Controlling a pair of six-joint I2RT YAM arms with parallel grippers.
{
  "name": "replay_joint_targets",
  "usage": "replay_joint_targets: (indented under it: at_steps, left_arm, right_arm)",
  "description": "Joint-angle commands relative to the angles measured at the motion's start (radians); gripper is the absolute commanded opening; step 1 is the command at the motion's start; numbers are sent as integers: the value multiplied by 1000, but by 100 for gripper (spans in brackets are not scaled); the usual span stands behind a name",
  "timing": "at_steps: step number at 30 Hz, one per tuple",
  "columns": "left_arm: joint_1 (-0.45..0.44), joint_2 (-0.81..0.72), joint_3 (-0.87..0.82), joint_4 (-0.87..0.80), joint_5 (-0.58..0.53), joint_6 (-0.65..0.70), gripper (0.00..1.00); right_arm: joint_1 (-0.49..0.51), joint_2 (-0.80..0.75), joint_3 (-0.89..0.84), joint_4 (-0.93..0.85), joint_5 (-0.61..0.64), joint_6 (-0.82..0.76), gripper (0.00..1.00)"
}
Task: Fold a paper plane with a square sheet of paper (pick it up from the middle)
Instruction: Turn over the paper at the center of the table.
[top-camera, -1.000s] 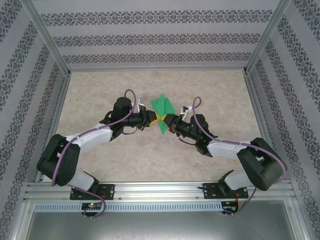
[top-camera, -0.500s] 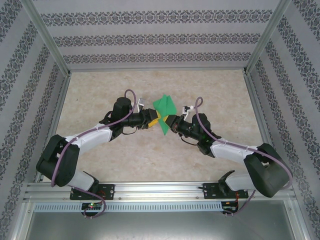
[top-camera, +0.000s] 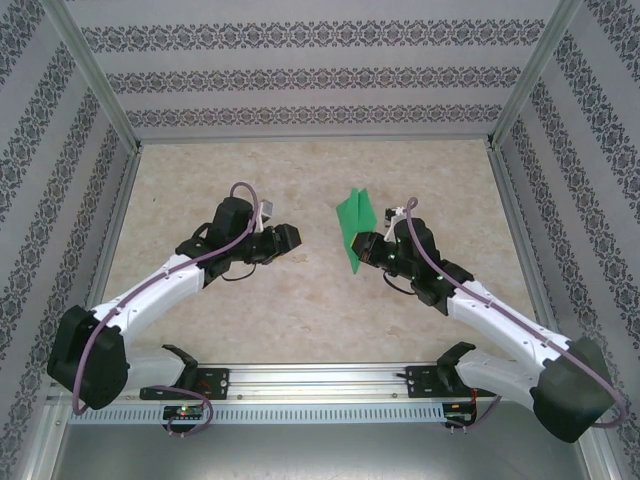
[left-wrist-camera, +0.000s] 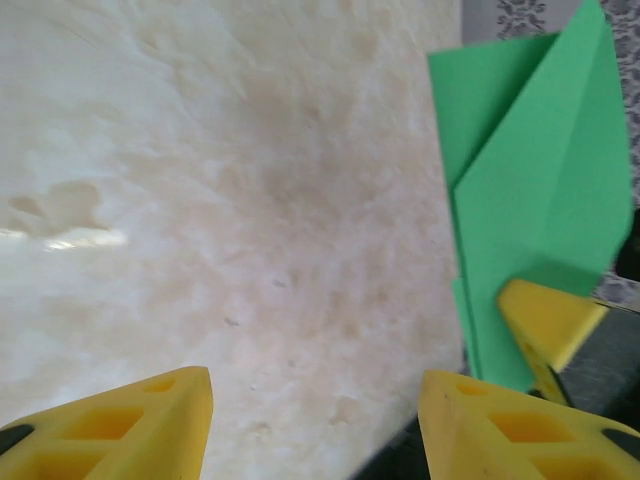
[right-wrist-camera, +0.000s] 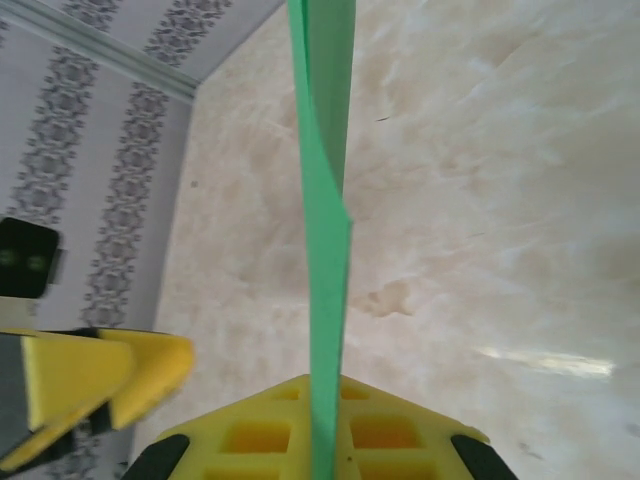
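Right claw (top-camera: 366, 250) clamps the upright paper plane (top-camera: 357, 222), while left claw (top-camera: 291, 238) gapes empty, well apart.

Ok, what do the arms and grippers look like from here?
The left arm and right arm have white links and black joints, each with a mauve cable looping along it. The left gripper and right gripper have yellow wedge-shaped fingers with square moulded pockets.

Creased matt green paper — the paper plane (top-camera: 356, 226), table (top-camera: 200, 180) glossy, marbled beige, jaws matt yellow plastic
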Motion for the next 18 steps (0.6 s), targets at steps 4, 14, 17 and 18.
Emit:
replay_joint_targets:
  at_steps: [4, 14, 17, 18]
  left_arm:
    - [12, -27, 36, -157, -196, 168, 58]
    - [12, -113, -58, -75, -363, 238, 72]
    - [13, -143, -88, -82, -409, 272, 78]
    - [14, -151, -99, -83, -419, 281, 79]
  right_arm:
    - [13, -27, 108, -344, 162, -227, 9]
    - [172, 22, 224, -599, 466, -328, 8]
    - [230, 61, 253, -649, 590, -335, 8]
    - [247, 77, 262, -662, 625, -332, 8]
